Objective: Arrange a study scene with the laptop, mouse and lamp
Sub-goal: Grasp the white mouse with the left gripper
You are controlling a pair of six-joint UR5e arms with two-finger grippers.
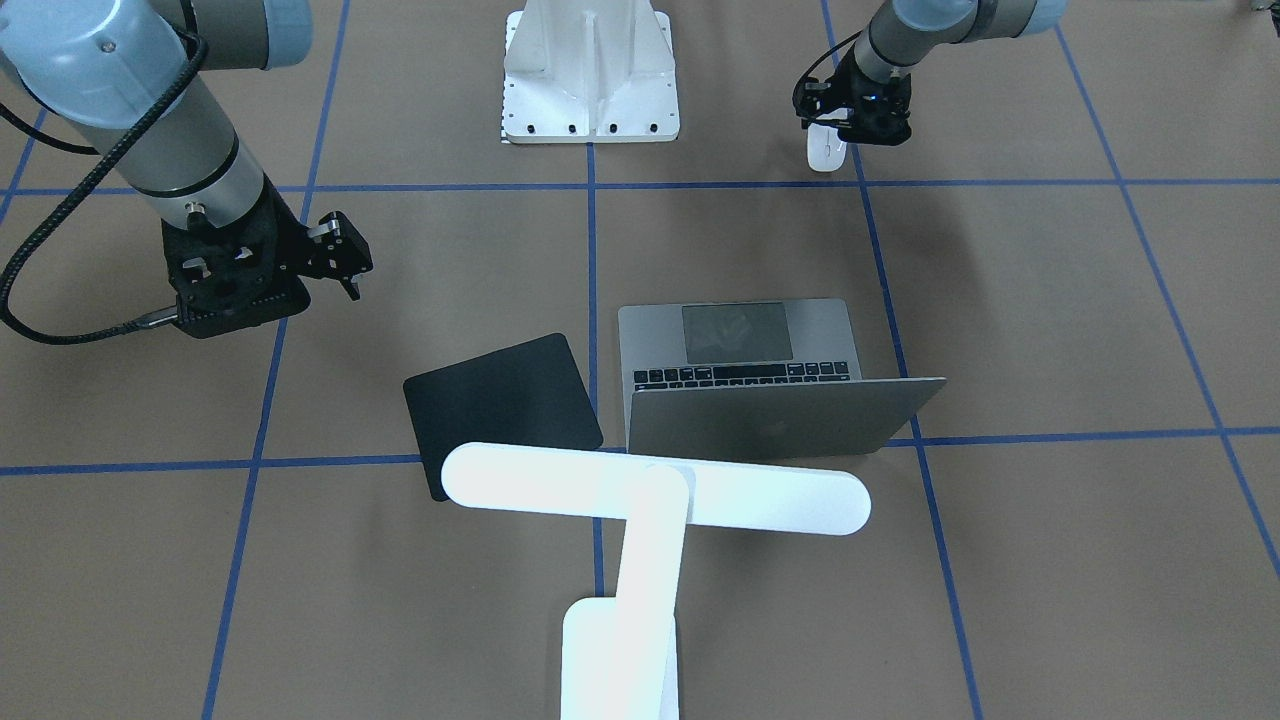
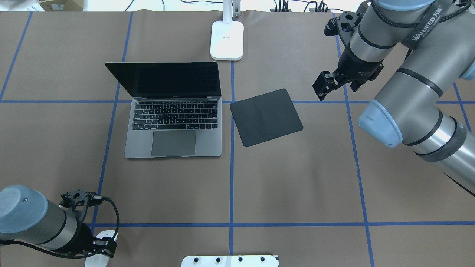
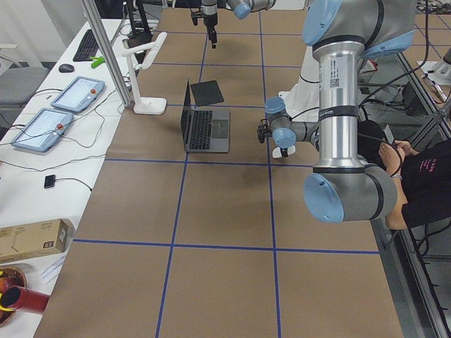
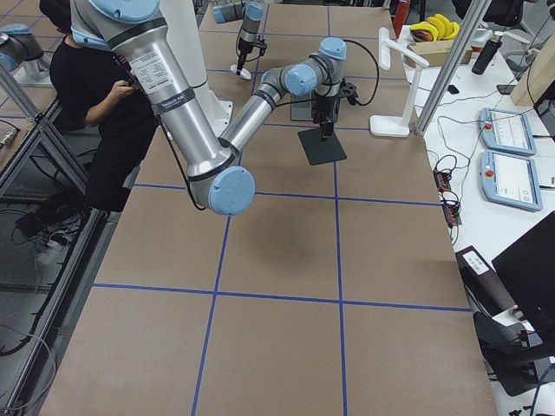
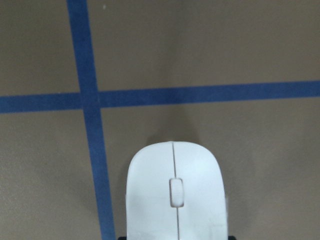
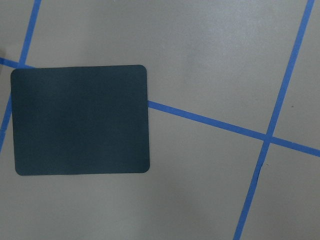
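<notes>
White mouse point(image 5: 173, 192) beneath left pincer point(image 1: 848, 132), grip unclear, right pincer point(image 2: 322, 87) empty, opening unclear

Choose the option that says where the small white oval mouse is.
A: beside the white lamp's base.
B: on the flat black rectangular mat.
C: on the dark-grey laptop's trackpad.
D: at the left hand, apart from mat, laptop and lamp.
D: the small white oval mouse lies at the left hand, while the flat black rectangular mat carries nothing.
</notes>
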